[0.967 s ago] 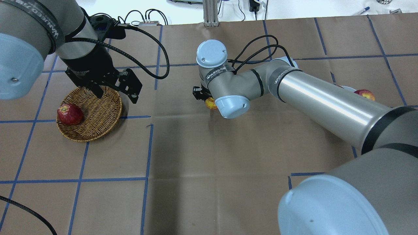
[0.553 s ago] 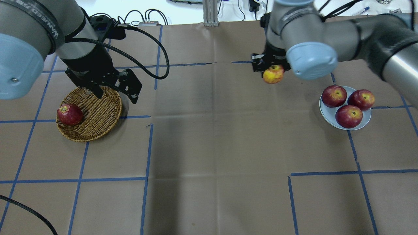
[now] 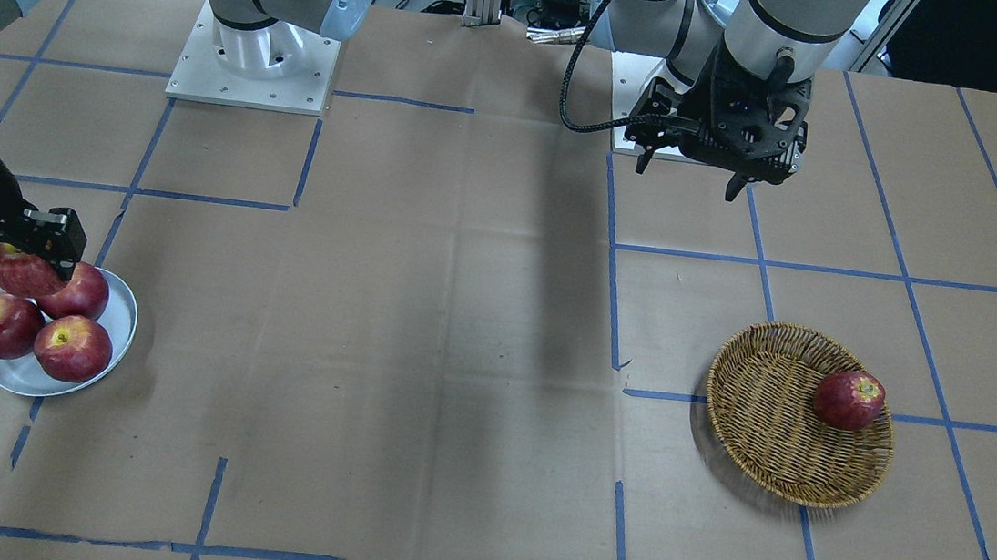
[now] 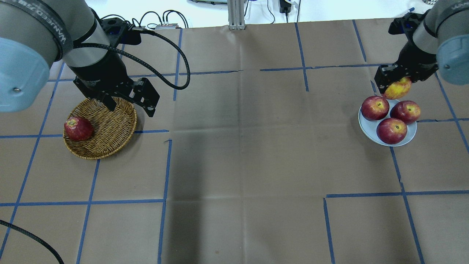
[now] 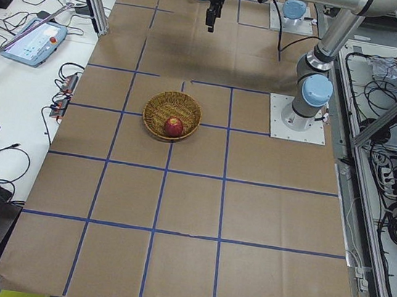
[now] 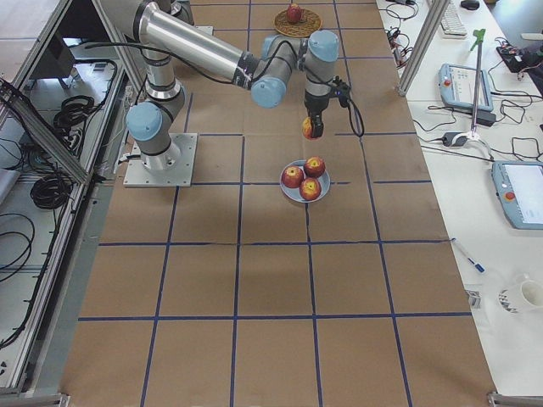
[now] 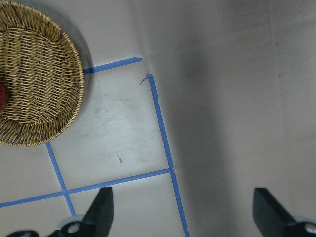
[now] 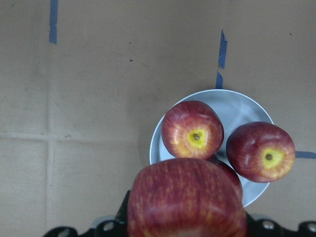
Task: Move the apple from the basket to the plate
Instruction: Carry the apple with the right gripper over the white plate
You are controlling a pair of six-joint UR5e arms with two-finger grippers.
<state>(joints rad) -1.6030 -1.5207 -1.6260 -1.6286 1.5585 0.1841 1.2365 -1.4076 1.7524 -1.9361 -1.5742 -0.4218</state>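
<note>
In the front-facing view, the right gripper (image 3: 29, 258) is clamped on the pinkish-red apple (image 3: 19, 272). It holds the apple in the air over the robot-side edge of the silvery plate (image 3: 127, 317), above three glossy dark-red apples (image 3: 71, 347). The left gripper (image 3: 687, 175) hangs apart from the wicker basket (image 3: 751, 414), where a deep-red apple (image 3: 849, 399) lies.

The overhead view puts the held apple off the plate's centre. In the right wrist view, little bare plate shows beneath it. In the left wrist view, the left jaws stand wide apart and empty.

If released here, the apple would probably strike the others or the rim and roll onto the table. A hard descent could knock one off.
</note>
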